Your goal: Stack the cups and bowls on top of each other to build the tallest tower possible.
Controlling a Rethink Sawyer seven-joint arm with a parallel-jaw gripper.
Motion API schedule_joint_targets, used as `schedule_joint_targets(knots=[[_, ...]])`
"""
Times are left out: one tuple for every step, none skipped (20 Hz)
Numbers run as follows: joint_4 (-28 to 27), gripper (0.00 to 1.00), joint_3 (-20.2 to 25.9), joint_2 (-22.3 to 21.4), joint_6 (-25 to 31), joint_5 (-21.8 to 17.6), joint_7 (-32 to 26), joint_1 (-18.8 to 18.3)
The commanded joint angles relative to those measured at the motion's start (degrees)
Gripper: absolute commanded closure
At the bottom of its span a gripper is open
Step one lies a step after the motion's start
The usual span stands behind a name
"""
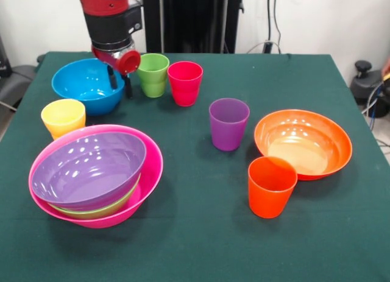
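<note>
At the lower left of the frame, nearest the camera, the tower [95, 178] is found: a pink bowl [149, 172] as base, a green bowl [97, 211] showing only as a rim inside it, and a purple bowl [88, 169] nested on top, slightly tilted. At lower right an orange cup [271, 186] stands upright, just before an orange bowl [303, 143]. A purple cup [228, 123] is seen at mid-frame and a yellow cup [63, 118] at the left, just behind the tower. Further back, a red cup [184, 83] and a green cup [153, 75] stand side by side. At upper left the blue bowl [88, 85] rests open side up. The gripper [120, 83] is held over that bowl's right rim, its two dark fingers parted and straddling the rim, nothing yet clamped. A rim grasp is judged to be within reach; the tower lies toward the camera and slightly left of the gripper.
</note>
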Motion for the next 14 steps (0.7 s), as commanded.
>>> schedule_joint_targets(knots=[[-6.07, 0.0, 2.41, 2.56, 3.91, -4.15, -6.85, -0.08], [-6.13, 0.0, 2.05, 2.45, 3.56, -4.48, -6.69, 0.25], [-6.19, 0.0, 1.68, 2.34, 3.21, -4.81, -6.53, 0.59], [-6.22, 1.0, 1.11, 2.23, 2.54, -5.31, -6.17, 1.1], [-6.35, 1.0, 0.95, 2.25, 2.67, -5.37, -6.17, 1.29], [-6.48, 1.0, 0.8, 2.28, 2.8, -5.42, -6.17, 1.48], [-6.63, 1.0, 0.57, 2.29, 2.39, -5.68, -6.02, 1.68], [-6.83, 1.0, 0.56, 2.27, 2.52, -5.77, -6.07, 1.74], [-6.93, 1.0, 0.47, 2.24, 2.69, -5.84, -5.98, 1.81], [-7.04, 1.0, 0.47, 2.23, 2.83, -5.97, -6.02, 1.83], [-7.12, 1.0, 0.49, 2.23, 3.0, -6.0, -6.01, 1.82], [-7.27, 1.0, 0.57, 2.26, 3.13, -6.09, -6.1, 1.79], [-7.37, 1.0, 0.67, 2.29, 3.44, -6.04, -6.19, 1.74], [-7.42, 1.0, 0.73, 2.34, 3.64, -6.08, -6.29, 1.68]])
